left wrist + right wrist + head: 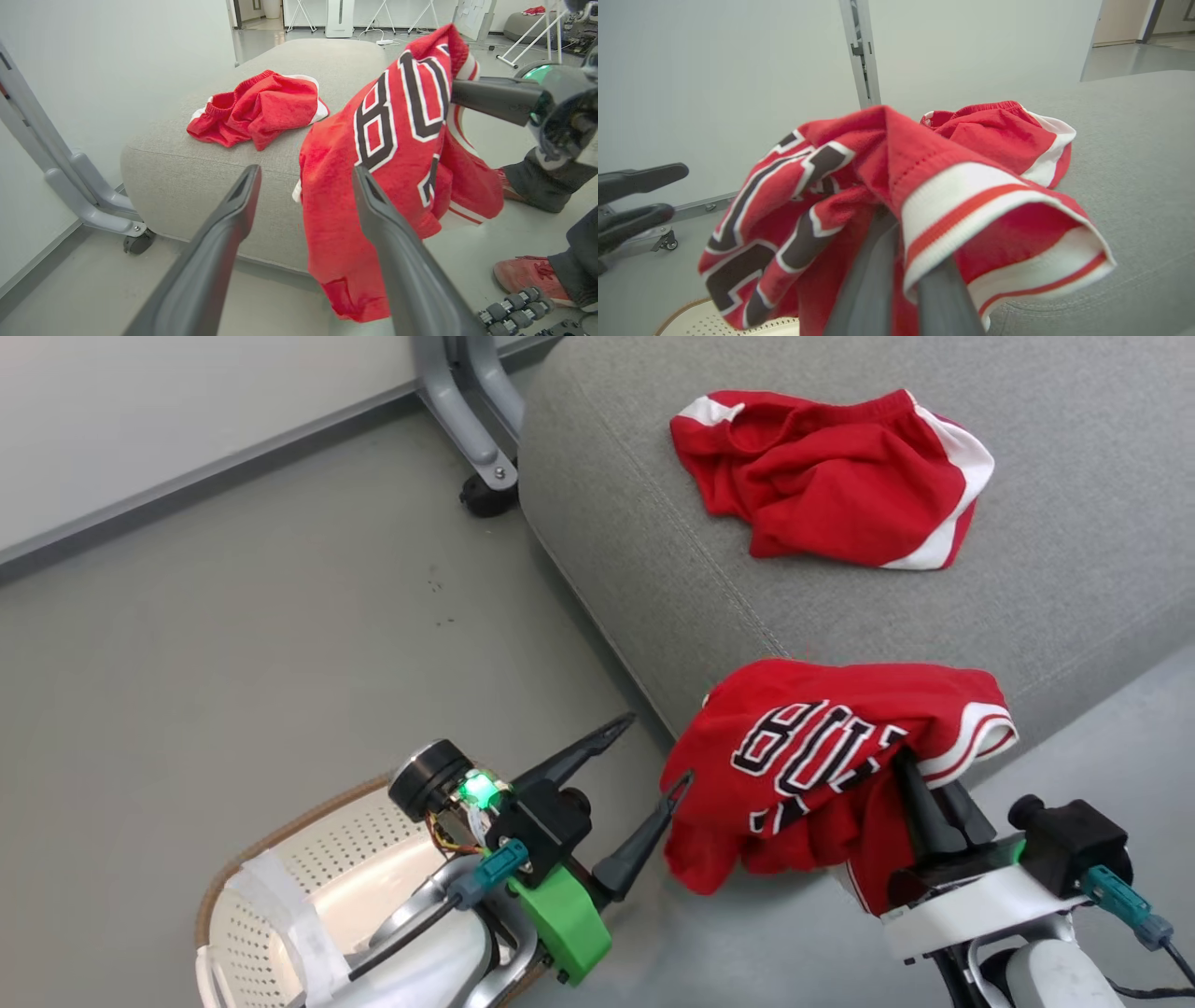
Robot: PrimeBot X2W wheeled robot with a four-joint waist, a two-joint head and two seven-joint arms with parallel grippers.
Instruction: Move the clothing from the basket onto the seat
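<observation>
Right pincer (910, 779) - shut tight on the lettered red jersey (803, 747), fingers buried in a fold just under the white-striped hem. The jersey hangs bunched from that grip at the near edge of the grey seat (635, 523); its upper part is over the cushion's corner and its lower part dangles over the floor (233, 663). Whether it rests on the cushion I cannot tell.

Left pincer (658, 749) - spread wide and empty. Its right fingertip is just beside the jersey's left edge; contact cannot be judged.

The second red garment (831, 476), with white side panels, lies crumpled farther back on the seat, well apart from the jersey.

The basket (280, 835) is on the floor at near left, partly under my left arm. What I can see of its inside holds no cloth.

Far left of the seat stands a grey frame leg (467, 420) on a castor. In the left wrist view, a person's red shoe (528, 275) is on the floor to the right.
</observation>
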